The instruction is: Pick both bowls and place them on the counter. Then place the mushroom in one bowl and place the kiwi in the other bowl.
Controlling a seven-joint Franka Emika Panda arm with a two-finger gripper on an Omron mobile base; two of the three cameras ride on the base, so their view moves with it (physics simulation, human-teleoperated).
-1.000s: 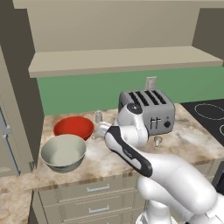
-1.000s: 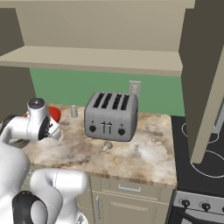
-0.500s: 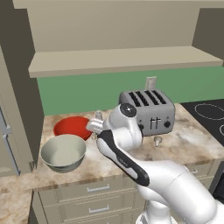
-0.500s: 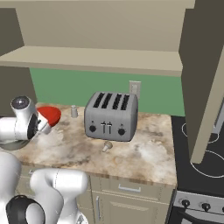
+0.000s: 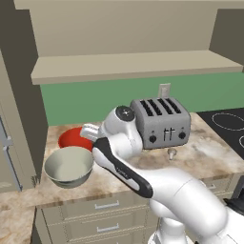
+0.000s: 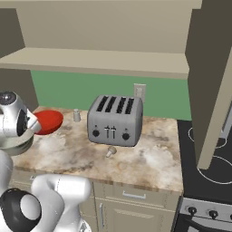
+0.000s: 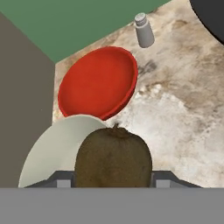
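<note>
In the hand view, my gripper [image 7: 113, 178] is shut on the kiwi [image 7: 113, 158], a brown oval fruit held between the two fingertips [image 7: 61, 179]. Below it is the right rim of the silvery-grey bowl [image 7: 56, 151] with its cream inside. The red bowl [image 7: 97, 82] lies just beyond, touching it. Both bowls rest on the mottled counter [image 5: 206, 153]: the grey bowl [image 5: 68, 167] at the front left, the red bowl [image 5: 71, 139] behind it. My hand [image 5: 89, 131] hangs above them. The mushroom [image 5: 171, 153] lies in front of the toaster, also seen from the right [image 6: 110, 152].
A silver toaster [image 5: 159, 123] stands mid-counter with a wall outlet behind it. A small grey shaker [image 7: 143, 29] is beside the red bowl. A black stove top [image 6: 209, 154] lies to the right, a shelf [image 5: 133, 64] overhangs the counter, and a tall cabinet bounds the left.
My arm has swung left from in front of the toaster to above the two bowls, carrying the kiwi. The bowls, mushroom and toaster have stayed put.
</note>
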